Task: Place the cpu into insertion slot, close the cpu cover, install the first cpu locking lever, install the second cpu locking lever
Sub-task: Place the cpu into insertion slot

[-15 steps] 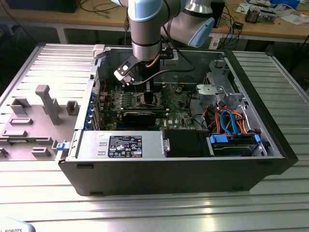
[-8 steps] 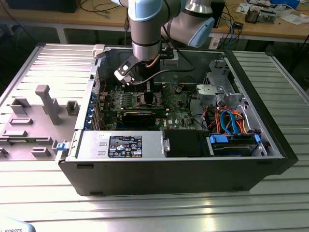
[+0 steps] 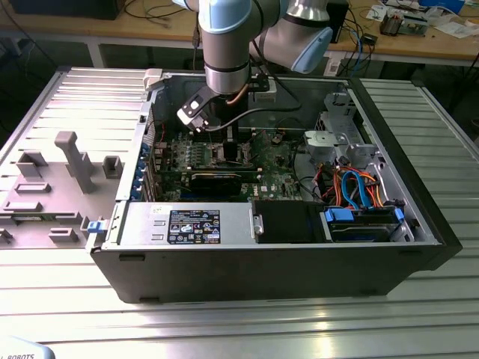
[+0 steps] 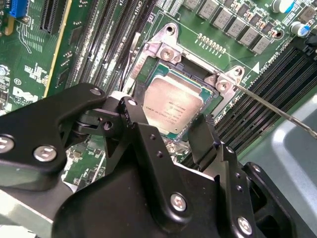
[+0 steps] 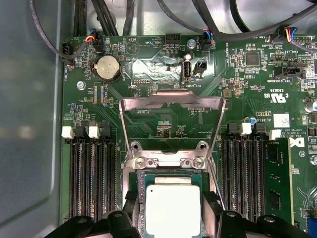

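Fingers are at the cpu on both sides, grip state unclear; we see it in the slot, cover open beyond.

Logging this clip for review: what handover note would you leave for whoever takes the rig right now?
The gripper is low over the cpu; grip state unclear.
The cpu lies in the insertion slot, apparently seated.
The cpu cover stands open, tilted back off the slot.
Done: placement, or nearly.
Left: closing the cover and both levers; one locking lever sticks out free.
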### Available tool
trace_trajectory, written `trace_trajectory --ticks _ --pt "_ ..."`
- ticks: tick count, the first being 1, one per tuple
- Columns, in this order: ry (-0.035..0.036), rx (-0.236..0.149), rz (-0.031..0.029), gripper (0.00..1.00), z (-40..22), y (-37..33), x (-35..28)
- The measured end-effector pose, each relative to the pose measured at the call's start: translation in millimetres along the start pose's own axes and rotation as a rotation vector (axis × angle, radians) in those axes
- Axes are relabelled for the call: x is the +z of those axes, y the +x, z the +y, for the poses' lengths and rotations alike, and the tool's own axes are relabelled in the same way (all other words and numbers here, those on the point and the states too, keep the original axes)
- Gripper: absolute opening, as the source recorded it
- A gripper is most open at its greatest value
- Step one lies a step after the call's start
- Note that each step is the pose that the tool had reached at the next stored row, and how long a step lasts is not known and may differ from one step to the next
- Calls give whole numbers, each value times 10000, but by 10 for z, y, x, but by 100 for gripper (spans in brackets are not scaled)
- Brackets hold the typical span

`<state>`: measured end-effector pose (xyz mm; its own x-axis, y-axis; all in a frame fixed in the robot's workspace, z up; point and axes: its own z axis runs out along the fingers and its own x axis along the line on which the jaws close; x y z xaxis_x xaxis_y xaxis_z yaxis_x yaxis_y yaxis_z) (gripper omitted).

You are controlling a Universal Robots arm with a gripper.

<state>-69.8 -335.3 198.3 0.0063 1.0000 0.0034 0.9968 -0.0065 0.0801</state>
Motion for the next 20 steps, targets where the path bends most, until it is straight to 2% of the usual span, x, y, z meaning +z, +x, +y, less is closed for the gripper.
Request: trace_trajectory --ticks 12,13,14,18,20 --pt "0 -4 5 62 5 28 7" --pt "0 -4 5 63 5 28 7" --pt "0 -4 5 69 5 28 8" --pt "0 -4 5 69 6 28 8" --pt "-1 -4 6 69 9 29 -24"
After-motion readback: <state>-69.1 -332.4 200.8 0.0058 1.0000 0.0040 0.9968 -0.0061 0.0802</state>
